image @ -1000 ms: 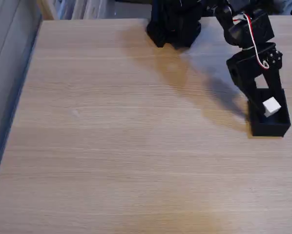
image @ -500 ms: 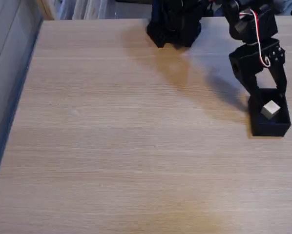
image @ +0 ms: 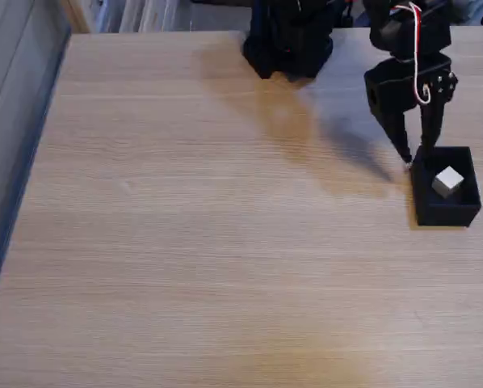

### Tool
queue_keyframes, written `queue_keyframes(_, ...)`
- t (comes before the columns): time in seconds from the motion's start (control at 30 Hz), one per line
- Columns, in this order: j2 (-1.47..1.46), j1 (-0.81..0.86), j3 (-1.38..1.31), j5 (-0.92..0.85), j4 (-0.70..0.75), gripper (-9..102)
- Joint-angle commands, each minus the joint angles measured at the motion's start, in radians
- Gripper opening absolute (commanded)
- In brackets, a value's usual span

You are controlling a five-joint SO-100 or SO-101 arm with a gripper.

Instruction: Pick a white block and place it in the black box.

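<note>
- Since the earlier frames, the gripper point(image: 417, 153) has let go of the white block point(image: 447, 181) and lifted up and back out of the black box point(image: 445, 208); a second ago it reached down inside the box with the cube between its fingers.
- Now the gripper hangs in the fixed view above the box's far left corner, fingers pointing down, parted by a narrow gap and holding nothing.
- One fingertip point(image: 406, 158) appears close to or at the box's far left corner; whether it touches cannot be told. The other finger ends just above the far rim.
- A red and white wire loops down the side of the black arm point(image: 399, 36) above the gripper.
- The white block lies on the floor of the black box, slightly turned, near the middle, apart from the fingers.
- The black box sits open-topped near the right edge of the wooden table point(image: 209, 242), close to the picture's right border, so little room shows on that side.
- The arm's black base point(image: 288, 40) stands at the far edge of the table, up and to the left of the box.
- Shadows from the arm fall on the wood between the base and the box.
- To the left and toward the camera, the light wood tabletop stretches wide.
- The table's left edge runs diagonally down the left side of the picture, with a grey surface point(image: 7, 89) beyond it.
</note>
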Motion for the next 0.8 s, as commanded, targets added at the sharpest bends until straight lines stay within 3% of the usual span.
queue_keyframes(0.0,0.063,0.044,-0.043,0.026,0.087,0)
queue_keyframes(0.27,0.258,0.167,0.041,0.054,0.215,0)
queue_keyframes(0.77,0.848,0.382,0.549,-0.382,0.485,0)
